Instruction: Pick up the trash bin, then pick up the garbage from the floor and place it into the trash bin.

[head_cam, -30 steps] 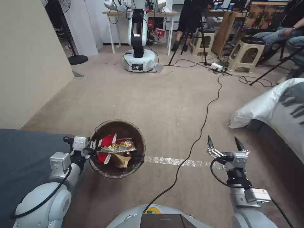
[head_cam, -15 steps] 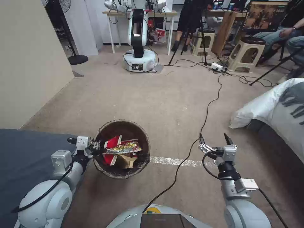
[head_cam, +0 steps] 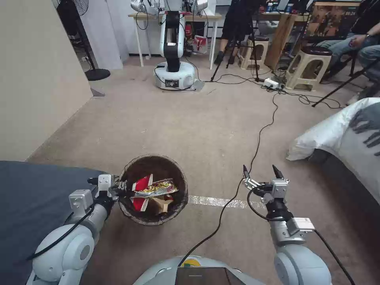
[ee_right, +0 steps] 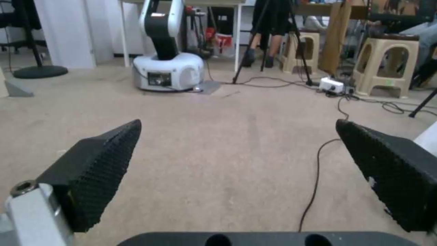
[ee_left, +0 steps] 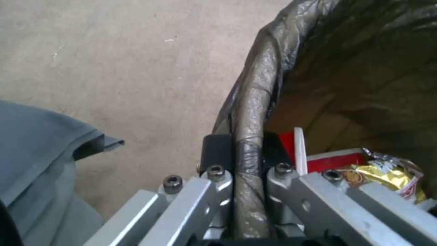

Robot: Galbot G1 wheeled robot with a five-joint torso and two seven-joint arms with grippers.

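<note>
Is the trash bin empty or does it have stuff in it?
It has stuff in it. The bin holds a red-and-white packet and a foil wrapper.

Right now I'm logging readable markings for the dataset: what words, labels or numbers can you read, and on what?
None can be read.
Foil wrapper in the trash bin, which the left gripper clamps by the rim: print too blurred.
Panel on the other robot's base: too small.
Screen far right: digits too blurred.
</note>
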